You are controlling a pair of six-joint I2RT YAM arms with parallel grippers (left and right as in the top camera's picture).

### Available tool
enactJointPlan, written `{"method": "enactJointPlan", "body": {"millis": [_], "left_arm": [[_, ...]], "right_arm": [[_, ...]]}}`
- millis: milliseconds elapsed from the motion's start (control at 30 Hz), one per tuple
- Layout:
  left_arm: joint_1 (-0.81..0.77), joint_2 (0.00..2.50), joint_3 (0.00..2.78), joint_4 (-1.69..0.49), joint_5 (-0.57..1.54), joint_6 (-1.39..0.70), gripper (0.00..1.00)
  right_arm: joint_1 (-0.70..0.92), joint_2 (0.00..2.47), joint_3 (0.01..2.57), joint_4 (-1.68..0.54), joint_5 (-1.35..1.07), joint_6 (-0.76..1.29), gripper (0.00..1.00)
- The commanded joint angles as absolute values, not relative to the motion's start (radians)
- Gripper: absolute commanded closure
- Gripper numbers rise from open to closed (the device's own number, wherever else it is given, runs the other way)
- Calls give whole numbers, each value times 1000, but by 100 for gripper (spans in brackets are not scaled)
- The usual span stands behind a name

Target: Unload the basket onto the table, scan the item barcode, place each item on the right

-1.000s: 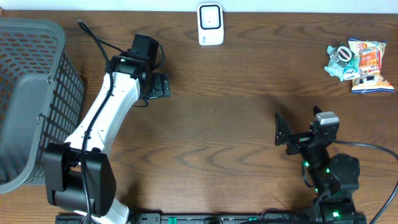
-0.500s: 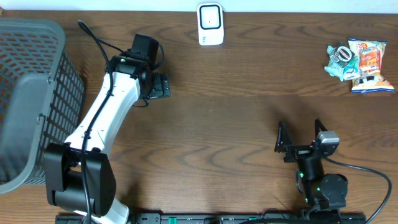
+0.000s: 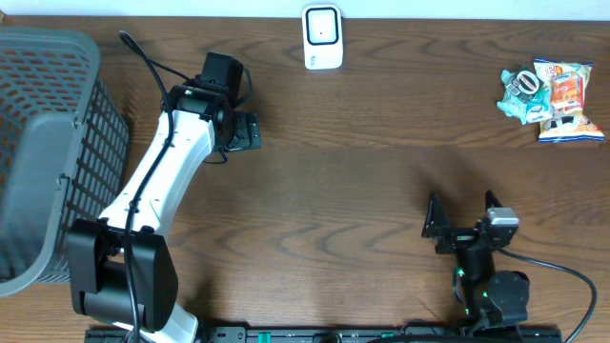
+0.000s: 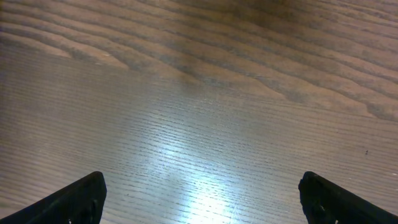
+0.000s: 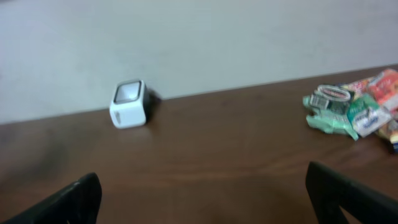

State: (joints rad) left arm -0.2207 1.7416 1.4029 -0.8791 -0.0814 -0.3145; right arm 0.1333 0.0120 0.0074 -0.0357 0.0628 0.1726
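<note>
The white barcode scanner stands at the table's far edge, and the right wrist view shows it upright against the wall. A small pile of snack packets, the items here, lies at the far right, with a green packet and orange ones. My left gripper hovers left of centre; it is open over bare wood. My right gripper sits near the front right edge, open with nothing between its fingers, facing the scanner and packets from a distance.
A grey mesh basket fills the left side of the table. The left arm's white link runs diagonally from the front left. A black cable trails from the right arm's wrist.
The right arm has drawn back toward the front edge and settled lower. The left arm has not moved. Both grippers stay open.
</note>
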Motion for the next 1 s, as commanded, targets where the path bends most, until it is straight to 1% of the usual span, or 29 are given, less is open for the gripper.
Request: {"method": "enactJointPlan", "body": {"millis": [0, 167, 467, 600, 800, 967], "left_arm": [[-219, 1745, 1409, -881, -91, -312, 2], [-219, 1745, 1409, -881, -91, -312, 2], [-219, 1745, 1409, -881, -91, -312, 2], [-219, 1745, 1409, -881, -91, -312, 2], [-219, 1745, 1409, -881, -91, -312, 2], [-219, 1745, 1409, -881, -91, -312, 2]], "right_arm": [[144, 5, 6, -71, 64, 109, 1], [144, 5, 6, -72, 60, 33, 1], [137, 5, 6, -73, 61, -37, 1], [116, 5, 6, -76, 44, -36, 1], [91, 5, 6, -77, 43, 31, 1], [89, 5, 6, -78, 40, 33, 1]]}}
